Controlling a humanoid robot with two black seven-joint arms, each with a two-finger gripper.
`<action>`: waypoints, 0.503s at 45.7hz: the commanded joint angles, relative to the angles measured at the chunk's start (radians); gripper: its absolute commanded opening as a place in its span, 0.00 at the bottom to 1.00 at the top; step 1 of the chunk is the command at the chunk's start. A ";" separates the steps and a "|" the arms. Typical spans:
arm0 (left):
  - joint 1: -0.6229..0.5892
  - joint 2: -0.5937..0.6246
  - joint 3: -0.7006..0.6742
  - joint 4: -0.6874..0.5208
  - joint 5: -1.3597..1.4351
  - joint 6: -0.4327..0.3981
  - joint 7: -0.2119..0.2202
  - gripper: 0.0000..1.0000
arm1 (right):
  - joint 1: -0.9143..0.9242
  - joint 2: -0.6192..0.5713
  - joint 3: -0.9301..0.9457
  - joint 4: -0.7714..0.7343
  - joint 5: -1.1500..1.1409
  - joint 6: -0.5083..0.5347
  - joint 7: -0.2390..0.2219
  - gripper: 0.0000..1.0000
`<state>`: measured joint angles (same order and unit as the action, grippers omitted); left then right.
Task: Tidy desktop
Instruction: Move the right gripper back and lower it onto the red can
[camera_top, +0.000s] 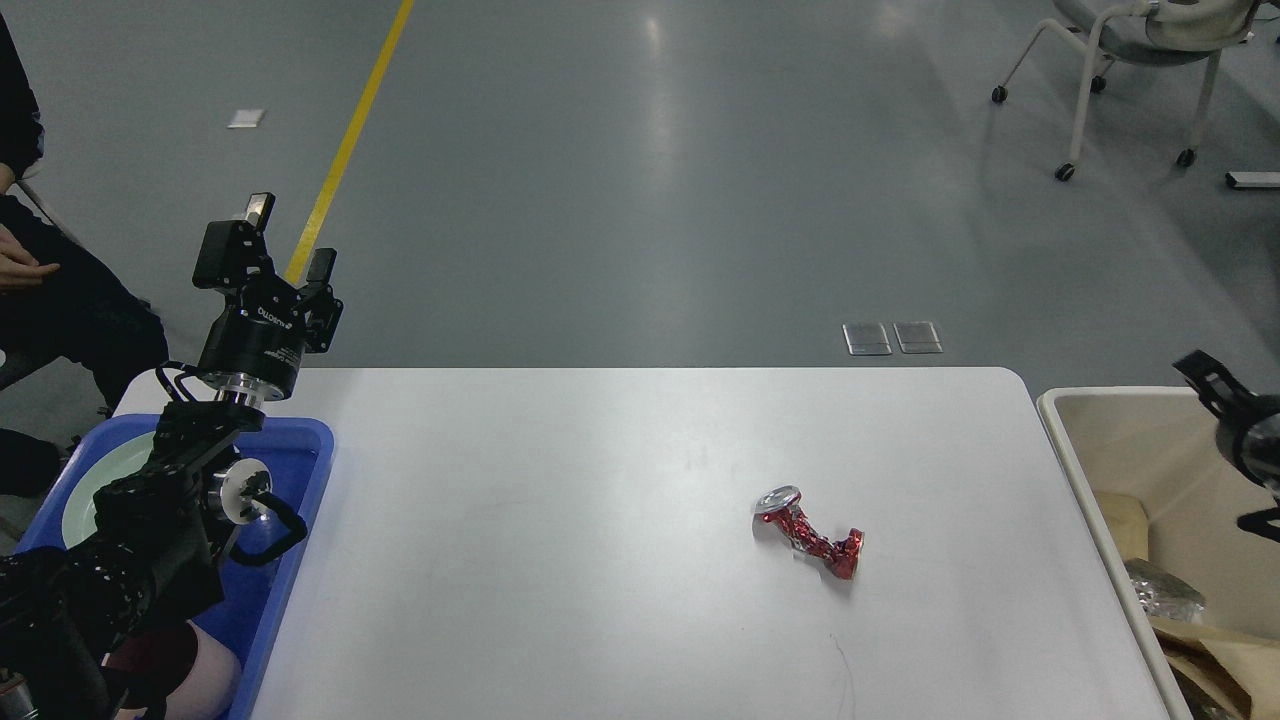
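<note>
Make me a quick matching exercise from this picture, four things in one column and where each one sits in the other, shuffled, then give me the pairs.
Things:
1. crushed red can
2. blue tray
3. beige bin
4. left hand

Places:
A. at the desktop's left edge
B. beside the desktop's right edge
C. raised above the desktop's far left corner
D. lying on the desktop, right of centre

Pairs: 1-D, 2-A, 3-B, 4-C
</note>
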<state>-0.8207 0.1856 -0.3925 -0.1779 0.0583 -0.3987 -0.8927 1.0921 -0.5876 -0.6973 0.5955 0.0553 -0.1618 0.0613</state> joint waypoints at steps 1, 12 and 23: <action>0.000 0.000 0.000 0.000 0.000 0.001 0.000 0.96 | 0.109 0.109 -0.067 0.026 0.001 0.044 0.000 1.00; 0.000 0.000 0.000 0.000 0.000 0.000 0.000 0.96 | 0.236 0.298 -0.362 0.150 -0.023 0.146 0.006 1.00; 0.000 0.000 0.000 0.000 0.000 0.000 0.000 0.96 | 0.388 0.345 -0.429 0.343 -0.304 0.254 0.009 1.00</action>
<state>-0.8207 0.1856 -0.3926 -0.1779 0.0583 -0.3987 -0.8927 1.4063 -0.2547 -1.1185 0.8340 -0.1043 0.0157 0.0702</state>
